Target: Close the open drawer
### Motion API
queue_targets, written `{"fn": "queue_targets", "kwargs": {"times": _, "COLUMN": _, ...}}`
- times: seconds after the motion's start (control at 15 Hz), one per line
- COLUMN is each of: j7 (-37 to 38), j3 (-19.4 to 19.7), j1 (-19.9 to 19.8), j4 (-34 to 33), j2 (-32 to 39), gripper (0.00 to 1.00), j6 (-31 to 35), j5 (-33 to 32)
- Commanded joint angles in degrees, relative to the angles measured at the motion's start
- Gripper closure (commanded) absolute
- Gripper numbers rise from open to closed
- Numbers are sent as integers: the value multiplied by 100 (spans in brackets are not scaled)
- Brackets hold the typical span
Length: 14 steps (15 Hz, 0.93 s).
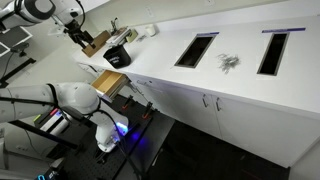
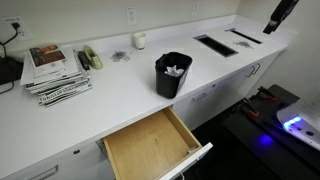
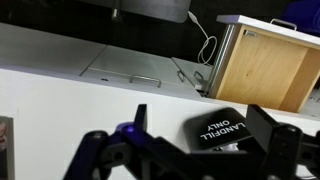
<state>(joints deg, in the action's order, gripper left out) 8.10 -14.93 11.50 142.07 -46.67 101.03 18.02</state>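
Tan wood-lined drawer (image 2: 150, 145) is sitting pulled out under the white tabletop (image 2: 110, 95). End effector (image 3: 197, 125) is hovering well apart from it, jaws spread, holding nothing. Approach step is running, imo; nxt move is calling for dropping to drawer front & pushing inward.

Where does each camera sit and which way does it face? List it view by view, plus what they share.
Exterior view: high, angled down across the white counter to the drawer; the white arm shows at left.
Exterior view: above the counter, looking along it over the open drawer; the tool shows top right.
Wrist view: behind the open tool, facing the drawer; its fingers show below.
Shared: all three show the drawer and black bin.
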Motion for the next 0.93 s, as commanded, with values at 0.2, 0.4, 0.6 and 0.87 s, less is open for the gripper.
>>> {"fn": "queue_targets", "kwargs": {"times": 0.2, "j7": -460, "j3": -918, "j1": 619, "j4": -1279, "j2": 1462, "gripper": 0, "j6": 358, "j5": -210}}
{"fn": "queue_targets", "kwargs": {"times": 0.4, "j7": -720, "j3": -1252, "j1": 935, "j4": -1605, "j2": 2114, "gripper": 0, "j6": 871, "j5": -334}}
{"fn": "queue_targets", "kwargs": {"times": 0.6, "j7": -1118, "j3": -1432, "j1": 1304, "j4": -1746, "j2": 2642, "gripper": 0, "j6": 1415, "j5": -411}}
{"fn": "queue_targets", "kwargs": {"times": 0.87, "j7": -1800, "j3": -1575, "j1": 1848, "j4": -1750, "j2": 3166, "gripper": 0, "j6": 1954, "j5": -351}}
